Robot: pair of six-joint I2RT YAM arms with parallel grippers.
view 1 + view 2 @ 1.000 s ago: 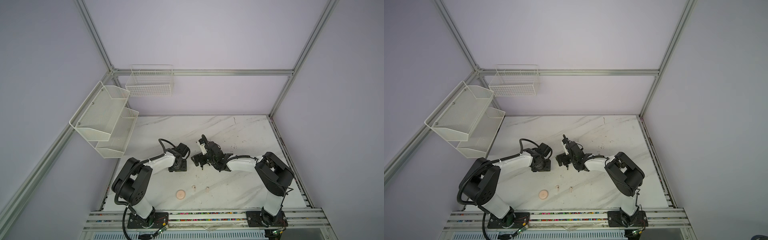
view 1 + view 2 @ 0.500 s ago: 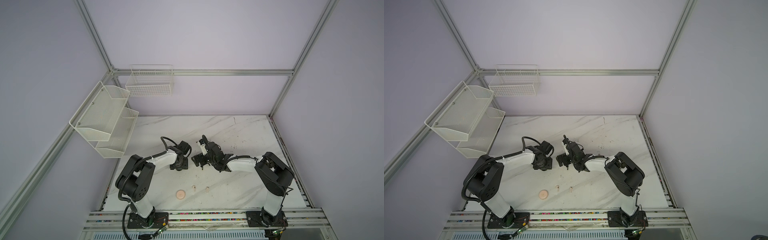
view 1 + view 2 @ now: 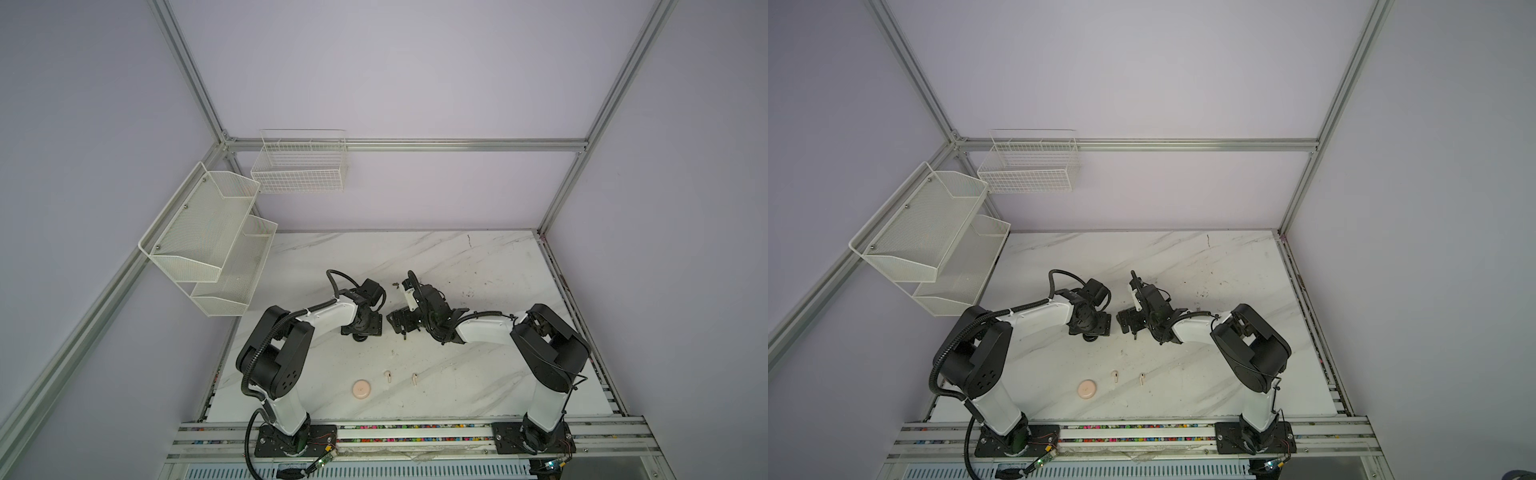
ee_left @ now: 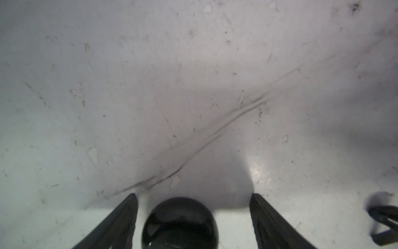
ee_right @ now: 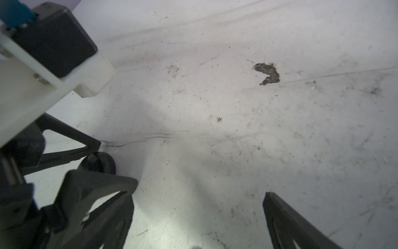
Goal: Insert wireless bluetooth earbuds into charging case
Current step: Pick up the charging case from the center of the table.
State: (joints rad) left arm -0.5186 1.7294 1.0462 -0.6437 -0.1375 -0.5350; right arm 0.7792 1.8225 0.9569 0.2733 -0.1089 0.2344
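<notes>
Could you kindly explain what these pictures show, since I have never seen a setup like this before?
Two robot arms stand at a marble table. Two pictures look down from overhead; the other two come from cameras on each arm's wrist. Near the front edge lie a round cream disc, likely a charging case, and two cream earbuds. The left gripper is open astride a glossy black dome, not touching it. The right gripper is open and empty.

Glossy black case (image 4: 179, 224) on scuffed marble-look tabletop (image 4: 193, 86); ribbed matt fingers (image 4: 261, 215)
</notes>
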